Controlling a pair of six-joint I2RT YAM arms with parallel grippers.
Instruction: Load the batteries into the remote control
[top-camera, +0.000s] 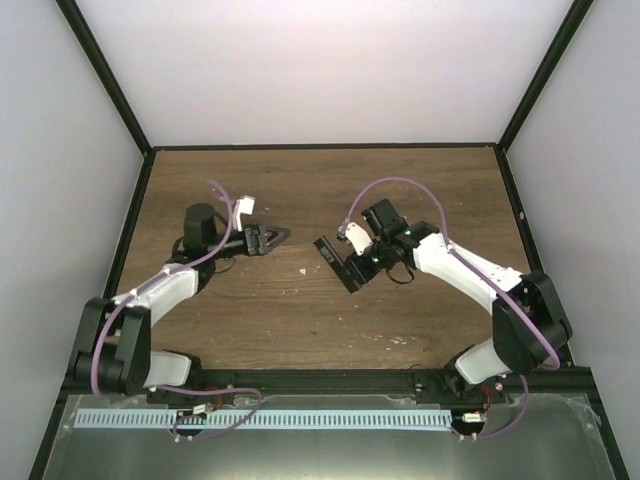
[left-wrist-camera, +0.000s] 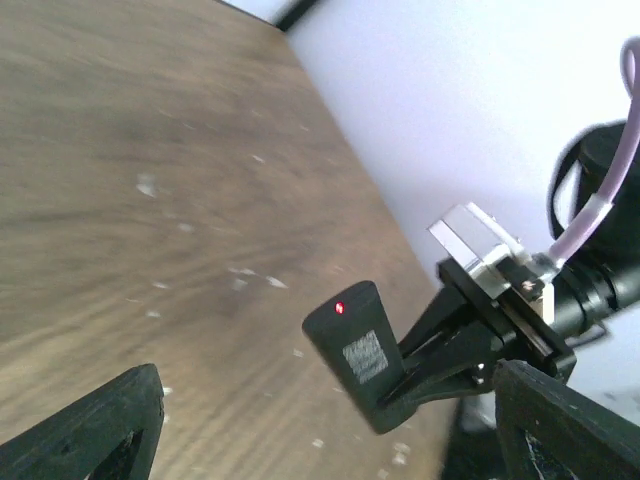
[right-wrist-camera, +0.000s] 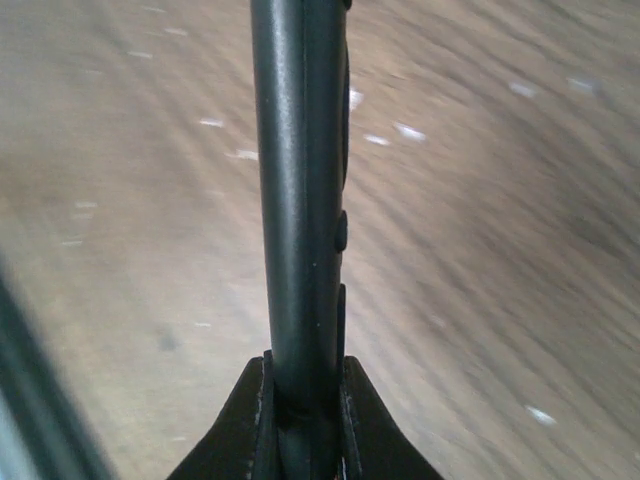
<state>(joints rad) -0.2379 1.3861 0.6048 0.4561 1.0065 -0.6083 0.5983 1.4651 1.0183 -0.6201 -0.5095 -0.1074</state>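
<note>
Remote control (right-wrist-camera: 300, 200) is pinched edge-on in the right gripper (right-wrist-camera: 305, 400) over the wooden table (top-camera: 300, 320). Fingers of the left gripper (top-camera: 274, 240) stand wide apart.

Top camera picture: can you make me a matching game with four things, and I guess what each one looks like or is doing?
Things:
1. remote control
2. left gripper
3. table
4. cable on the right arm

Looks or states:
A. brown wood
B. open, holding nothing
C. purple
D. clamped in the right gripper

Pairs: 1-D, 2-B, 3-A, 4-C.
</note>
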